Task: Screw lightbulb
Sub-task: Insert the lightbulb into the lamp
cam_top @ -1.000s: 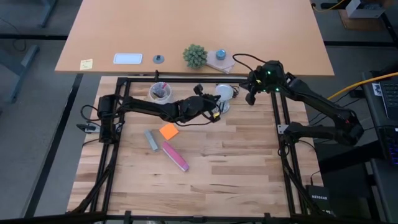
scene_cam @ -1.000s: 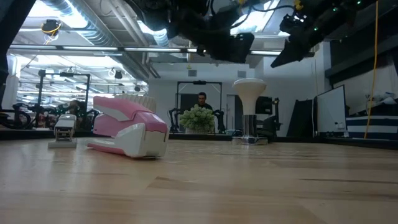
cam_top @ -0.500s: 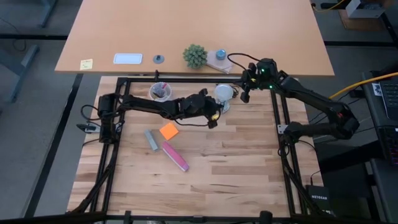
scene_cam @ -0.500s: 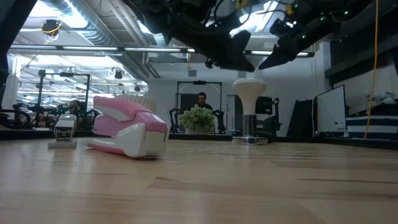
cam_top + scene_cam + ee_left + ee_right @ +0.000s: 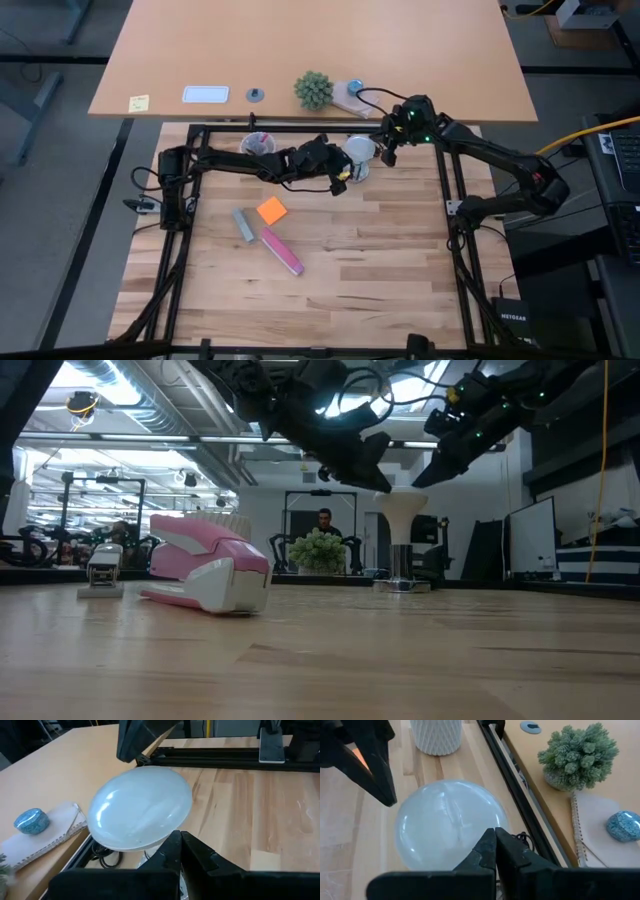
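From above, the bulb (image 5: pixel 359 150) stands near the far edge of the wooden worktop (image 5: pixel 380 260), right of the middle, with both arms converging on it. The left gripper (image 5: pixel 345 176) sits just beside the bulb on its near left side, and the right gripper (image 5: pixel 388 149) is just beside it on the right. A white cup (image 5: pixel 258 148) stands at the far edge to the left, while an orange pad (image 5: pixel 271 211), a grey stapler (image 5: pixel 244 225) and a pink stapler (image 5: pixel 282 251) lie left of the middle. On the tan table (image 5: pixel 200 40) beyond are a plant (image 5: pixel 313 90) and a notebook (image 5: pixel 352 97). At table height, the bulb (image 5: pixel 400 510) rises on a metal socket (image 5: pixel 401 572), with the left gripper (image 5: pixel 375 468) and the right gripper (image 5: pixel 428 468) hanging to either side of its top, apart from it; the pink stapler (image 5: pixel 205 565) lies in front. In the left wrist view, that gripper's fingers (image 5: pixel 172 855) are pressed together, holding nothing, with the bulb (image 5: pixel 141 807) just beyond their tips. In the right wrist view, the fingers (image 5: pixel 495 851) are likewise pressed together and empty, in front of the bulb (image 5: pixel 445 825), with the cup (image 5: pixel 436 735) beyond it and the plant (image 5: pixel 577 755) off to the side.
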`<state>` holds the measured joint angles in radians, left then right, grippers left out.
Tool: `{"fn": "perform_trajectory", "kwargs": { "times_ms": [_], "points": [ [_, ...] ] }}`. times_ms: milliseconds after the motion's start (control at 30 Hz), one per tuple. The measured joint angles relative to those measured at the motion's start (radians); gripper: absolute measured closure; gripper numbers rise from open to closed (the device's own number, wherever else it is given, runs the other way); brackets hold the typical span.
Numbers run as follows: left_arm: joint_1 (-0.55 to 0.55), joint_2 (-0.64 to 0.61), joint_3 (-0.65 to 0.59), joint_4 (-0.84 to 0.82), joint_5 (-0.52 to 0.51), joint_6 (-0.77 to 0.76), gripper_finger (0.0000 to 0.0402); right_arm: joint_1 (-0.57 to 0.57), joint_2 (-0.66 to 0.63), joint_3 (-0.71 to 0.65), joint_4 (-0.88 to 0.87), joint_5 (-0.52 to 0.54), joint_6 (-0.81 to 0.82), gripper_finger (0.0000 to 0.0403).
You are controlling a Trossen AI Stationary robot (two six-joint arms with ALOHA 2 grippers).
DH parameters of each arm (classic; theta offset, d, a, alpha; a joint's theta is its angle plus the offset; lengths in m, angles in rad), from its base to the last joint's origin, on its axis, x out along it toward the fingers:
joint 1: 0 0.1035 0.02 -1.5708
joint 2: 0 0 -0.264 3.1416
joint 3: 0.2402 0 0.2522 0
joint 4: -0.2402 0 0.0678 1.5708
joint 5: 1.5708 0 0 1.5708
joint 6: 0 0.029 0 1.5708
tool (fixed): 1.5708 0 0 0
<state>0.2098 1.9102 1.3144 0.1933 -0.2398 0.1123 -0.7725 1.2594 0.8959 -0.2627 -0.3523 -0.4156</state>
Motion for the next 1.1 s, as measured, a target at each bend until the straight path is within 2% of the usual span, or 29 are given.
{"fn": "perform_trajectory", "kwargs": {
  "times_ms": [567, 867, 1100],
  "points": [
    [0.046, 0.0, 0.0, 0.0, -0.006, -0.015, 0.0401, 0.0, 0.034, 0.003, -0.016, -0.037, 0.06, 0.04],
    [0.052, 0.0, -0.001, -0.002, -0.069, -0.029, 0.0401, -0.001, 0.03, 0.005, -0.113, -0.087, 0.079, 0.04],
    [0.071, 0.0, -0.002, -0.002, -0.105, -0.075, 0.0401, 0.0, 0.031, 0.003, -0.141, -0.208, 0.079, 0.04]
  ]
}}
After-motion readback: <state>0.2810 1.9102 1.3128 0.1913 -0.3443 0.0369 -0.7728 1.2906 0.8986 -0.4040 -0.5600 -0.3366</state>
